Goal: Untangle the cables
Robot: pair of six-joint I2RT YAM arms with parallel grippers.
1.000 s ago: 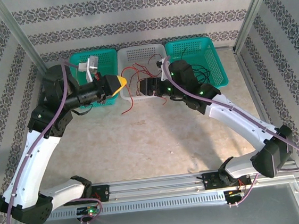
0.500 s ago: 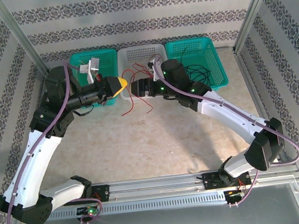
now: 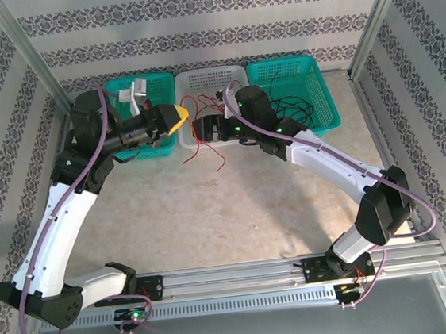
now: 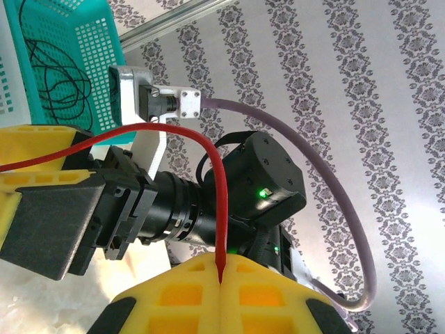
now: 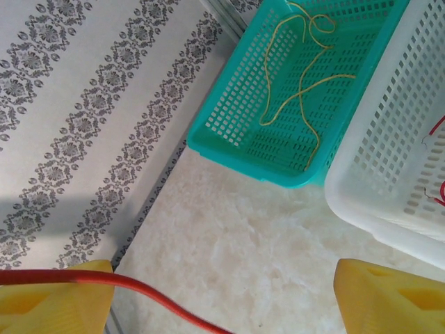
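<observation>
Nearest you, red ends hang above the tabletop (image 3: 228, 214) just in front of the baskets. Above them, your left pincer (image 4: 221, 278) is clenched on a red cable (image 4: 220, 209). The cable arcs up and across to the right pincer (image 5: 222, 303), which is released, its fingers well apart, with the red strand lying against one finger only.

Behind the pincers, the white basket (image 5: 389, 174) has more red loops in it and over its rim. Beside it, the left teal basket (image 5: 278, 153) holds a yellow cable (image 5: 267, 76) alone. The right teal basket (image 3: 312, 70) holds the black cables (image 3: 290, 106).

By my reading you're well along. Yellow and black look separated, and the reds are what's left to pull apart.
</observation>
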